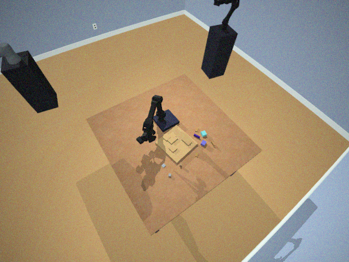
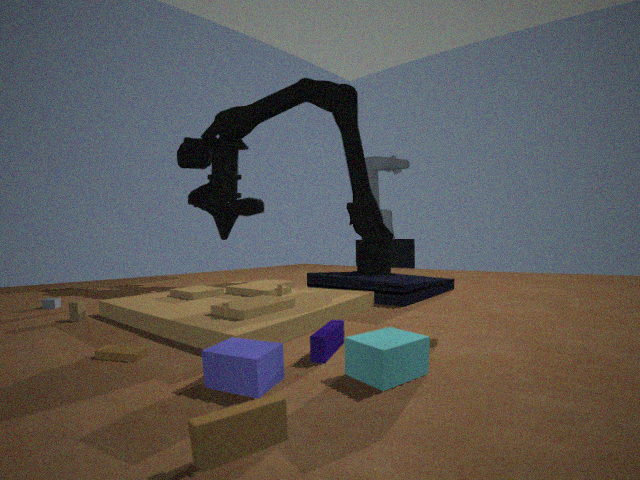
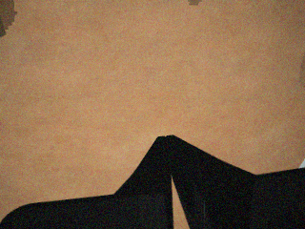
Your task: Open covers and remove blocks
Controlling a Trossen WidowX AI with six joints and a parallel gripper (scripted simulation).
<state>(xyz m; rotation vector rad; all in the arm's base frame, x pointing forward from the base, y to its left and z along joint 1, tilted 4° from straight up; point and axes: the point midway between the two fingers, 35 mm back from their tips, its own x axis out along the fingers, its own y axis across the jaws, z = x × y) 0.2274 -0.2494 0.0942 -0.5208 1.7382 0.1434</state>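
Hand (image 2: 224,233) pressed together, pinching nothing — hangs pointing down above the surface (image 1: 214,169), beside the puzzle board (image 1: 183,155). Cyan block (image 2: 386,357), violet block (image 2: 242,365) and dark purple block (image 2: 326,339) rest on the surface off the board's other side.

Site: bare test room | blue walls (image 1: 281,25) | pedestals with other robot arms | arm base plate (image 1: 175,120)

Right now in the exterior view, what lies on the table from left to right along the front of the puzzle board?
Small grey block → flat tan piece → violet block → dark purple block → cyan block. The shut gripper hangs above, holding nothing.
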